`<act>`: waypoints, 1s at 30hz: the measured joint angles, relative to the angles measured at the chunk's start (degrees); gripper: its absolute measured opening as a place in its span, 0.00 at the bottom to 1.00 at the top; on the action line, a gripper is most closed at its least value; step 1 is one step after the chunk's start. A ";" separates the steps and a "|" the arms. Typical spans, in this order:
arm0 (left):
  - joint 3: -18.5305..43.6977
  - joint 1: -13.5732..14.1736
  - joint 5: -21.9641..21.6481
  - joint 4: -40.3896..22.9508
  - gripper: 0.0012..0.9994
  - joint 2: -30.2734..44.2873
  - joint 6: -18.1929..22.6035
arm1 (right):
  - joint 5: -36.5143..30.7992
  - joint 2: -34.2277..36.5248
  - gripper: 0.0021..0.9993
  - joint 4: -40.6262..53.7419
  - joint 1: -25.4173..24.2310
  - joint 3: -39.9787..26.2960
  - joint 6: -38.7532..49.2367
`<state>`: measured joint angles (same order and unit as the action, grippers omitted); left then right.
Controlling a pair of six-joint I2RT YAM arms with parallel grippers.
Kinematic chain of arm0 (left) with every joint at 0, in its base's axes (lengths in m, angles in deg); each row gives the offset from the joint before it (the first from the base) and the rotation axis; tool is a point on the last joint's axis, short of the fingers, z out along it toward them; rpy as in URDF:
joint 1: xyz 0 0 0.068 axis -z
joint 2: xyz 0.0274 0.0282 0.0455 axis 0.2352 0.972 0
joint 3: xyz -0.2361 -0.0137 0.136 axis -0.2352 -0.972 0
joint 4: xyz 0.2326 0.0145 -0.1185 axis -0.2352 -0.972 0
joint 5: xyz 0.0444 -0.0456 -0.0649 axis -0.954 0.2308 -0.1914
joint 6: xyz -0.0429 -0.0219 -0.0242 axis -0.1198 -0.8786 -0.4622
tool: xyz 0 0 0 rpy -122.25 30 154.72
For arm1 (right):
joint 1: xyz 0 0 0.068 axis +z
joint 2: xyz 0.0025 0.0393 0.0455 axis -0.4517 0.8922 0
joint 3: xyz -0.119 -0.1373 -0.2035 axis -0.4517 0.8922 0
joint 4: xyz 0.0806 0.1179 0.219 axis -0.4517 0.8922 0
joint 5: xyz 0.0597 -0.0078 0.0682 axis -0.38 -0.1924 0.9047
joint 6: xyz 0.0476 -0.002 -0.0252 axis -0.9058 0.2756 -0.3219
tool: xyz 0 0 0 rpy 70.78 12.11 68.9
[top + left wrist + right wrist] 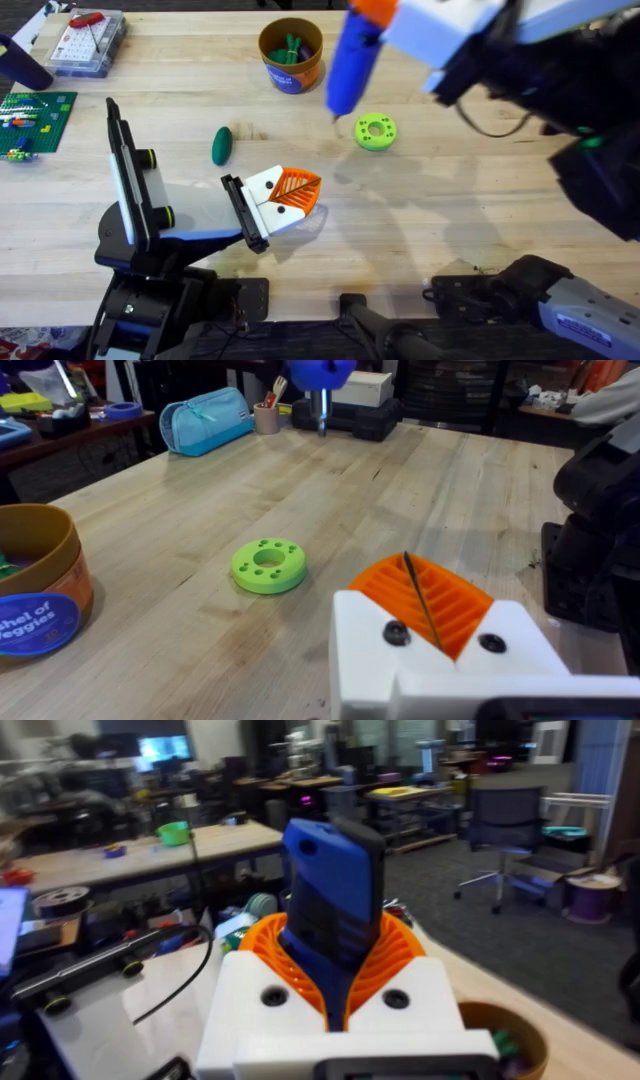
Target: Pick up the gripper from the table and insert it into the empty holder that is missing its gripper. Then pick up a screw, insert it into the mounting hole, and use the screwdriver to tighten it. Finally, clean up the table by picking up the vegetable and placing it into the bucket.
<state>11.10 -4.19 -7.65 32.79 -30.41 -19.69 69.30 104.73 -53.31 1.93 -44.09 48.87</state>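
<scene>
The right gripper (338, 982) clamped the screwdriver (349, 62) at the overhead view's top centre — tip down near the green disc (375, 131). The left gripper (296, 190) sat pressed together, empty (mid-frame). The vegetable (221, 145) lay left of centre; the bucket (290, 56) stood above it.

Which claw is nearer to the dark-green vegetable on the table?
Left. The left claw rests low on the table beside the vegetable; the right claw is raised far across, holding the screwdriver.
</scene>
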 joint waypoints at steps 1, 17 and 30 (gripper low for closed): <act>0.00 0.00 -0.01 -0.08 0.01 0.00 0.00 | 0.31 0.56 0.04 0.45 0.49 0.12 -0.02; 0.00 0.00 -0.07 -0.17 0.01 -0.01 0.01 | 13.56 6.13 0.04 -0.77 0.70 -9.06 2.39; 0.00 0.00 -0.05 -0.17 0.01 -0.01 0.01 | 34.09 23.80 0.04 -15.57 2.26 -25.24 1.87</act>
<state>11.10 -4.19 -7.70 32.62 -30.42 -19.68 103.39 128.53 -68.88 4.19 -69.33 50.75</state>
